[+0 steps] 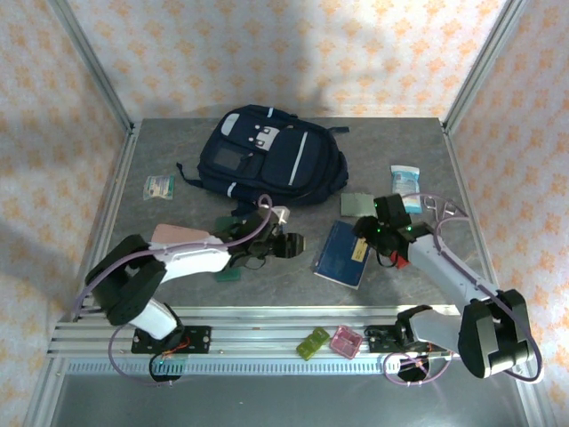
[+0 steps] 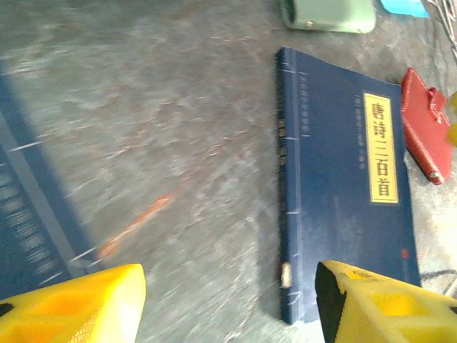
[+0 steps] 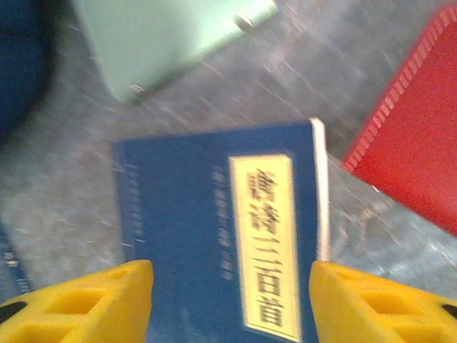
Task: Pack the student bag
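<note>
- Student bag (image 1: 271, 156): lies flat at the far middle of the table (image 1: 418, 142), close to the rear edge, with bare surface on both flanks.
- Long axis: runs roughly across the table, left to right and slightly slanted, with the front pockets facing up. I cannot tell which end is the top.
- Count: one bag, two navy books (image 1: 342, 253), one mint-green case (image 1: 358, 205), one red wallet (image 2: 425, 125), one light-blue packet (image 1: 405, 178).
- My left gripper (image 1: 289, 242): fingers spread wide and empty, over bare table just left of the right-hand book.
- My right gripper (image 1: 378, 233): fingers apart, holding nothing, over the right-hand book's right side.
</note>
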You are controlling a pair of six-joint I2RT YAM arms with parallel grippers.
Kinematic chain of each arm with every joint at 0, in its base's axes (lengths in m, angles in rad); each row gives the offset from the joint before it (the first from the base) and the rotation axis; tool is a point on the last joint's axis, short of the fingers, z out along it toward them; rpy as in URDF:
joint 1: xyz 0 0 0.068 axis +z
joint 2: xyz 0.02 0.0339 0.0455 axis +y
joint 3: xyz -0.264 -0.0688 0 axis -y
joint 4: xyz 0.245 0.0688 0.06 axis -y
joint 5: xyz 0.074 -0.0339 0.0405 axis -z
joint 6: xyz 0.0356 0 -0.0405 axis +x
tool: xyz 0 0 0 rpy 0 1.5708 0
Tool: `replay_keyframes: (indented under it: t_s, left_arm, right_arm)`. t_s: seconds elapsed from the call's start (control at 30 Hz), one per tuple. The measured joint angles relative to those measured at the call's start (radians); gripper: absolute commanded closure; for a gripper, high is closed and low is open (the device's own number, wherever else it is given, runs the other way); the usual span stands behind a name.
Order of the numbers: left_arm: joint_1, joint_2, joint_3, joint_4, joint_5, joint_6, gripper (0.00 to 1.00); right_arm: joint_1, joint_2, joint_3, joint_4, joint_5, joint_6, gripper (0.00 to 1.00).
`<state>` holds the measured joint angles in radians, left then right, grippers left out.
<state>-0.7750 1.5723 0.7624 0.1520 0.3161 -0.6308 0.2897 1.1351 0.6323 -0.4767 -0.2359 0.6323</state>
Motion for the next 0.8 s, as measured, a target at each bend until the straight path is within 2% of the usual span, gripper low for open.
replay_keyframes:
  t_s: [0.23, 0.37, 0.53, 0.7, 0.8]
  left_arm:
    - [-0.054, 0.167, 0.15, 0.016, 0.037, -0.002, 0.36]
    - [-0.063, 0.242, 0.198, 0.015, 0.049, -0.017, 0.36]
    - [-0.07, 0.316, 0.267, -0.023, 0.051, -0.025, 0.36]
    - [-0.081, 0.362, 0.33, -0.065, 0.051, -0.024, 0.37]
    - [-0.082, 0.366, 0.335, -0.068, 0.051, -0.025, 0.41]
  right_arm:
    - [0.0, 0.01, -0.097, 0.007, 0.001, 0.035, 0.53]
    - [0.0, 0.045, -0.113, 0.042, -0.001, 0.044, 0.83]
    - [0.002, 0.077, -0.129, 0.115, -0.008, 0.063, 0.99]
    - [0.002, 0.079, -0.149, 0.177, -0.018, 0.071, 1.0]
    - [0.002, 0.079, -0.161, 0.203, -0.019, 0.074, 1.0]
